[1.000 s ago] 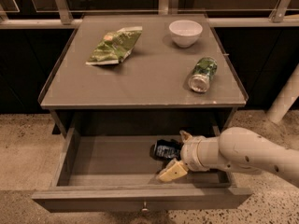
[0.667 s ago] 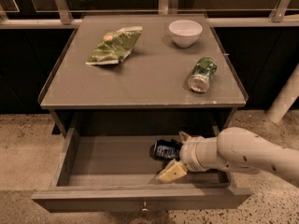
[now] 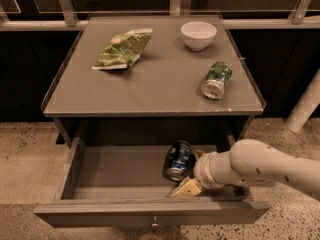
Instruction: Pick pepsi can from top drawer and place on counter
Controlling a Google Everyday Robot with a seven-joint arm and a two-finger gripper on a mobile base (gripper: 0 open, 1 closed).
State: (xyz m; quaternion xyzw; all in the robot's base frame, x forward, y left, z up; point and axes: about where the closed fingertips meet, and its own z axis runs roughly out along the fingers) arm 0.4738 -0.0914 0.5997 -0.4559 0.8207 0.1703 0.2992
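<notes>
Speckled stone flooring [image 3: 25, 159] is stretching out beneath a grey-brown cabinet standing against a dark wall with metal railing [image 3: 65, 4]. Lying on its side in the right half of the wide, shallow top drawer [image 3: 100, 215], which is standing pulled out, is the small dark blue pepsi can [image 3: 179, 160], its silver end pointing towards the drawer front. Just to its right the robot's gripper [image 3: 193, 172] is reaching into the drawer, its tan fingers [image 3: 186, 188] spreading apart at the can's right side without clamping it; I cannot tell whether they are touching it. The white arm [image 3: 260, 166] is coming in from the right. Above, the flat grey-brown counter [image 3: 155, 84] is carrying a green can with silver ends [image 3: 216, 79] lying at the right, a white bowl [image 3: 198, 34] behind it, and a crumpled green snack bag [image 3: 123, 47] at the left.
</notes>
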